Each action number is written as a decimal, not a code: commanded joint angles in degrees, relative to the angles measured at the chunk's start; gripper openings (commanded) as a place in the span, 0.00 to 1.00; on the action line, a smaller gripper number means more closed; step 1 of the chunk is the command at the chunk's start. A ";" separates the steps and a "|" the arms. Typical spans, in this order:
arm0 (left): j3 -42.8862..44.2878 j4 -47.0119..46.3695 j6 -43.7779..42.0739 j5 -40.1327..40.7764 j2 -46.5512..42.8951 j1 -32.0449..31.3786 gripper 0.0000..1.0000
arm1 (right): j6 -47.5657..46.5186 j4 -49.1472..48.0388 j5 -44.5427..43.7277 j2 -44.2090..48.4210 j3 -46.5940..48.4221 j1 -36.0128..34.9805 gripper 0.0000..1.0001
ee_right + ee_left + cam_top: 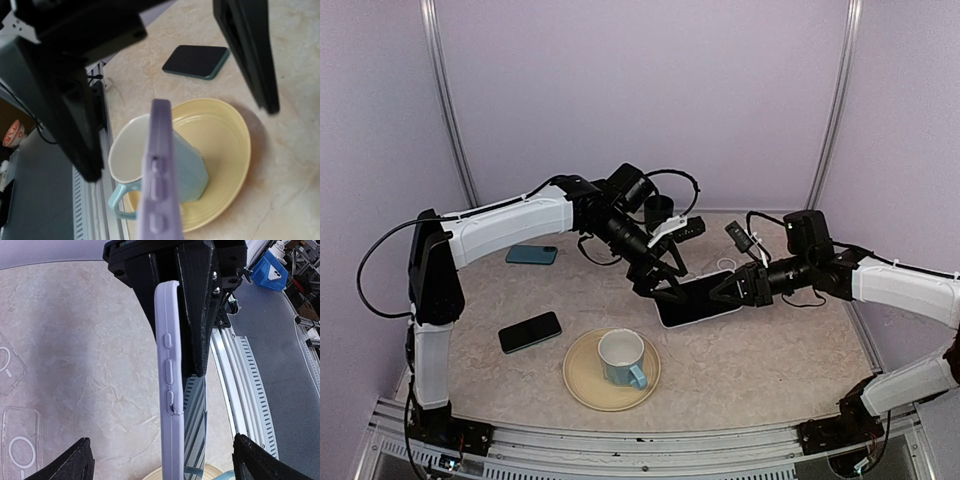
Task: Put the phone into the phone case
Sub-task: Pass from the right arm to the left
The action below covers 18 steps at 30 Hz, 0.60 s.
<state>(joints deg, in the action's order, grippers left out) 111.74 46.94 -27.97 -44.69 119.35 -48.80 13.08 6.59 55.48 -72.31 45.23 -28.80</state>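
Note:
A lavender phone case (698, 299) is held off the table at mid-table, with the phone's dark screen facing up inside its rim. My right gripper (728, 289) is shut on its right end. In the left wrist view the case (167, 390) runs edge-on, clamped by the right gripper's black fingers (192, 315). The phone's glossy face (197, 430) shows along its right side. My left gripper (165, 462) is open wide, one fingertip on each side of the case's left end, apart from it. The case (157, 185) fills the middle of the right wrist view.
A yellow plate (582, 385) with a light-blue mug (622, 358) sits near the front. A black phone (530, 332) and a teal phone (531, 255) lie to the left. A black cup (660, 210) stands at the back. Clear cases (20, 450) lie on the table.

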 commanded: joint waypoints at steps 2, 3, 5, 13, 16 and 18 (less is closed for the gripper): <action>2.27 3.28 -1.70 -1.79 1.01 -0.68 0.89 | -2.14 -0.95 2.07 1.63 2.79 -1.49 0.00; 2.37 3.26 -1.65 -2.08 1.11 -0.75 0.87 | -2.22 -0.82 1.87 1.45 2.88 -1.64 0.00; 2.55 3.45 -1.45 -2.59 1.39 -0.77 0.79 | -2.55 -0.42 1.53 1.16 3.06 -1.93 0.00; 3.17 4.04 -1.55 -4.01 2.28 -0.77 0.49 | -3.24 0.09 0.53 1.85 3.45 -2.21 0.00; 3.30 4.07 -1.55 -4.04 2.36 -0.77 0.39 | -3.18 -0.02 0.20 2.04 3.55 -2.23 0.00; 3.30 4.10 -1.46 -4.12 2.50 -0.77 0.29 | -3.35 0.09 0.06 1.92 3.50 -2.23 0.00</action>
<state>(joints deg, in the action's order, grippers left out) 113.10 50.06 -28.99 -47.46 121.01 -49.23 10.55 7.94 54.78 -72.20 46.28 -30.26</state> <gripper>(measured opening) 0.391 0.089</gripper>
